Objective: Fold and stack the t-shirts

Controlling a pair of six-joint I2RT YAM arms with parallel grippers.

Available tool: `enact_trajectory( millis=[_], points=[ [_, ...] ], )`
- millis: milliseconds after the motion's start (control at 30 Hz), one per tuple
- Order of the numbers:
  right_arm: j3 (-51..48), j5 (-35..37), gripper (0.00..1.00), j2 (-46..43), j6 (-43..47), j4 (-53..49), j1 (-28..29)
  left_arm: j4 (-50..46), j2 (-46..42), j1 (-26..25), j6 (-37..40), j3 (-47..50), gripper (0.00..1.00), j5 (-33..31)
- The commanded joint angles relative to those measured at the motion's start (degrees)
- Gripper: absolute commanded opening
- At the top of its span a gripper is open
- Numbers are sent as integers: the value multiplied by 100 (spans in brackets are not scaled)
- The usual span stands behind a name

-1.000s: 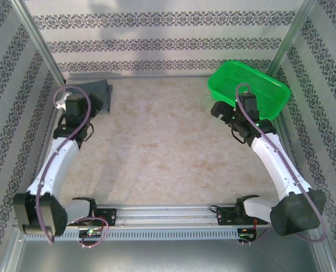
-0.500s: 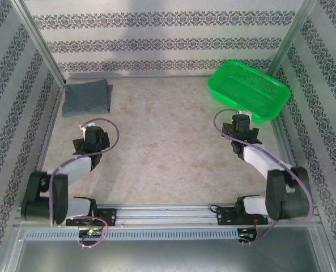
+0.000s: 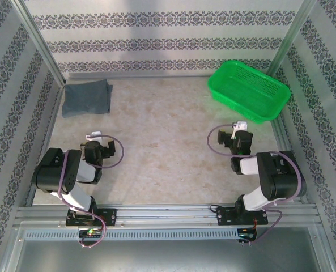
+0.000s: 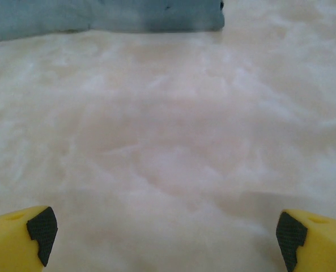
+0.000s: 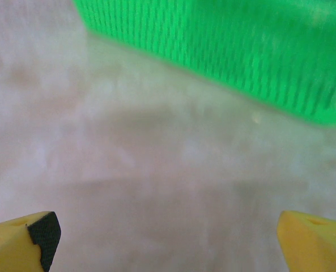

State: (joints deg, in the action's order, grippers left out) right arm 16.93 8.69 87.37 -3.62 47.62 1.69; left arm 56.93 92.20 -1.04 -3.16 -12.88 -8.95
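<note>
A folded dark slate-grey t-shirt lies flat in the table's far left corner. In the left wrist view it is a grey band along the top edge. My left gripper sits low over bare table near its base, well short of the shirt. Its yellow fingers stand wide apart, and the left gripper is open with nothing in it. My right gripper is folded back near its base, in front of the basket. The right gripper is open, with bare table between its fingertips.
A green mesh basket stands at the far right, flat on the table near the corner post. Its wall fills the top of the right wrist view. Patterned walls and metal posts enclose the table, and a rail runs along the near edge.
Both arms have drawn back from the far corners and folded up near their bases. The left one has left the folded shirt; the right one has left the basket. Both grippers stayed open.
</note>
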Motion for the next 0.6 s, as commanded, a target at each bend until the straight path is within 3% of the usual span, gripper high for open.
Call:
enact_trajectory(
  millis=[0, 67, 133, 400, 567],
  points=[
    [514, -210, 98, -86, 91, 302, -22, -636, -261, 42, 101, -954, 100, 220],
    [408, -175, 98, 4, 107, 707, 1, -45, -84, 60, 164, -827, 100, 255],
    [452, -122, 98, -93, 142, 463, 31, -408, -209, 69, 81, -891, 100, 245],
    [469, -349, 98, -82, 221, 448, 40, 180, -149, 73, 134, -654, 100, 280],
    [517, -588, 98, -75, 226, 368, -33, -172, -174, 63, 63, -803, 100, 119]
  ],
)
